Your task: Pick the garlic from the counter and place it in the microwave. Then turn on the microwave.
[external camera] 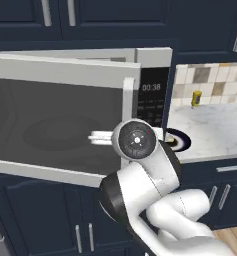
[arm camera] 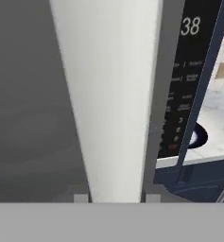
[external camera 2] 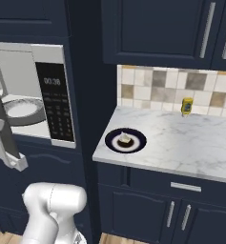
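Hand view: the tool (arm camera: 113,198) straddles the microwave (external camera: 152,90) door's handle (arm camera: 108,94), jaws closed on it from both sides. Hold squarely, mid-handle, while swinging. The garlic (external camera 2: 125,139) sits on a plate (external camera 2: 138,141) at the surface's (external camera 2: 190,143) near left.

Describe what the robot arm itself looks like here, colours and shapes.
The arm is built of glossy white, rounded segments with dark bands at the joints. One joint ends in a round grey cap with a small red mark near its rim. The tool's two fingertips are small, squarish and grey. No loose cables show.
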Controlling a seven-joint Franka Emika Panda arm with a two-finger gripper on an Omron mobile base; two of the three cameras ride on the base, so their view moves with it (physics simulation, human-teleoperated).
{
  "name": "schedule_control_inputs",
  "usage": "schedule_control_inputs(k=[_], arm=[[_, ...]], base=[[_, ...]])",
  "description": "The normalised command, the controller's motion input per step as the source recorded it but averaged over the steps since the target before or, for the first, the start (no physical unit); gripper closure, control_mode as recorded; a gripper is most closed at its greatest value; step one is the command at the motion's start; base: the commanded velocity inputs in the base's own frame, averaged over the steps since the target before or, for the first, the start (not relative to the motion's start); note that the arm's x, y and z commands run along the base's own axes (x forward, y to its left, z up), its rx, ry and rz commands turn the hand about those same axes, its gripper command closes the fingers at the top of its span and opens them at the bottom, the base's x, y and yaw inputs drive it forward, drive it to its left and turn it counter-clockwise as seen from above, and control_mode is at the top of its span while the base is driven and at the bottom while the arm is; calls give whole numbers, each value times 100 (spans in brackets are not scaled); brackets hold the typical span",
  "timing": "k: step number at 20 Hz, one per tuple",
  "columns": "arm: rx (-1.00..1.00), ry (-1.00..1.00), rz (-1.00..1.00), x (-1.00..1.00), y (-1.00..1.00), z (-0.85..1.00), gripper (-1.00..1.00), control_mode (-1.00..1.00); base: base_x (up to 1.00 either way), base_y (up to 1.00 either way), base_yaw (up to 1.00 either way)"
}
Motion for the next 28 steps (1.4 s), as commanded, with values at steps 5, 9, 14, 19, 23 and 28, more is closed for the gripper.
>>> schedule_control_inputs(k=[5,9,14,19,23,28], arm=[[0,0,0,-100,15,0,100,-100],[0,0,0,-100,19,0,100,-100],[0,0,0,-69,32,0,-100,-100],[0,2,5,-25,2,0,-100,-100],[1,0,27,-55,1,0,-100,-100],[6,0,27,-6,28,4,-100,-100]], base=[[0,0,0],[0,0,0],[0,0,0],[0,0,0],[0,0,0],[0,0,0]])
